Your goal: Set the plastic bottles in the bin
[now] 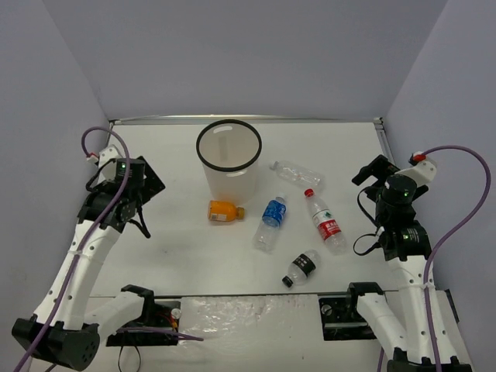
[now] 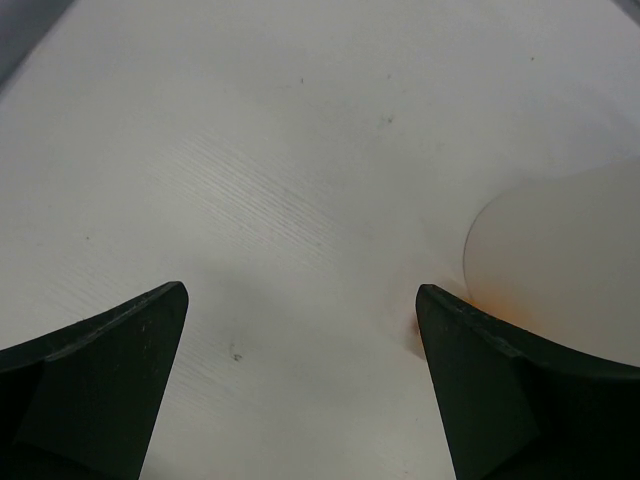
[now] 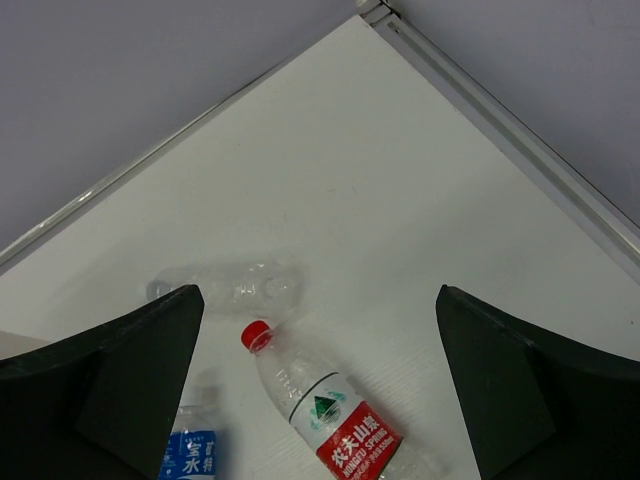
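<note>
The left gripper point(image 2: 300, 292) has its two black fingers spread wide, with only bare white table point(image 2: 260, 180) between them. Just past the finger on the right of its wrist view stands the see-through white round bin with a black rim point(image 1: 229, 182). The right gripper point(image 3: 320, 292) is spread wide too and holds nothing. Between its fingers lies the clear plastic bottle with a red label and red cap point(image 3: 320, 410). The plain clear bottle point(image 3: 225, 285) lies by the tip of the finger on that view's left. The clear blue-labelled bottle point(image 3: 190, 450) lies beside that same finger. The orange-filled bottle point(image 1: 224, 211) lies right by the bin's foot. The clear bottle with black label and cap point(image 1: 302, 267) lies apart from all the fingers.
</note>
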You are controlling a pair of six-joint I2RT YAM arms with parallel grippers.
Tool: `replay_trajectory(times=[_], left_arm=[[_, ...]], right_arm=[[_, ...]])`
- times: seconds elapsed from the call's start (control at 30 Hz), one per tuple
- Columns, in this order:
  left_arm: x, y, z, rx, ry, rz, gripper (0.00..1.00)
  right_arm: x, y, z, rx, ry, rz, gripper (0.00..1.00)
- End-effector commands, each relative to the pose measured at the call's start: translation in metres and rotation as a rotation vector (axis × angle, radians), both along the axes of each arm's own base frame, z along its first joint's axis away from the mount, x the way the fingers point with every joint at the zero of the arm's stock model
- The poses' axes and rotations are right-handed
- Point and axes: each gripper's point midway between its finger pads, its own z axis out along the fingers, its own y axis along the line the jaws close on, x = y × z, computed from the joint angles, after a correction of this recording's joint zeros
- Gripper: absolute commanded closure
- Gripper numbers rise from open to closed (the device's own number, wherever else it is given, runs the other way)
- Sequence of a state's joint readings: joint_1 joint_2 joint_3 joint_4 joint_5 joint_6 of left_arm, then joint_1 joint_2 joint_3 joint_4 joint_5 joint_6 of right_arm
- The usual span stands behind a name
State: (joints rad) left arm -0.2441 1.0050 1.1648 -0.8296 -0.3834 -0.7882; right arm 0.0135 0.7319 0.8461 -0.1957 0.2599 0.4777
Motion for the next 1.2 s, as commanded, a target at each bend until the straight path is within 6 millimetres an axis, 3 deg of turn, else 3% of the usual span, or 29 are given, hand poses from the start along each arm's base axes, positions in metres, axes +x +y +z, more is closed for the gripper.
replay_trajectory(times=[0.0, 0.17, 0.33, 0.5, 0.63, 0.73, 0.83, 1.07, 1.17], left_arm=[[0.009, -0.043, -0.036, -0.124, 0.026, -0.024, 0.03], [0.018, -0.088, -0.071, -0.187, 0.062, -0.077, 0.03], [0.029, -0.146, -0.076, -0.193, 0.029, -0.216, 0.03], [0.022, -0.165, -0.102, -0.215, 0.083, -0.176, 0.03], [0.035, -0.19, -0.103, -0.323, -0.073, -0.139, 0.03], [0.046, -0.193, -0.092, -0.319, -0.138, -0.101, 0.03], [0.054, -0.194, -0.096, -0.303, -0.144, -0.049, 0.03], [0.056, -0.195, -0.136, -0.316, -0.092, 0.053, 0.03], [0.06, -0.198, -0.144, -0.318, -0.093, 0.062, 0.03]], right_arm=[[0.007, 0.001, 0.0, 0.023, -0.019, -0.007, 0.0], [0.009, -0.001, -0.006, 0.019, 0.0, -0.015, 0.0], [0.008, -0.003, -0.009, 0.0, 0.015, -0.016, 0.0], [0.008, -0.005, -0.012, 0.0, 0.02, -0.03, 0.0], [0.01, -0.005, -0.015, -0.003, 0.033, -0.032, 0.0], [0.011, -0.005, -0.017, -0.013, 0.045, -0.029, 0.0], [0.011, -0.008, -0.019, -0.023, 0.052, -0.042, 0.0], [0.012, -0.011, -0.023, -0.037, 0.072, -0.05, 0.0], [0.012, -0.011, -0.025, -0.04, 0.077, -0.052, 0.0]])
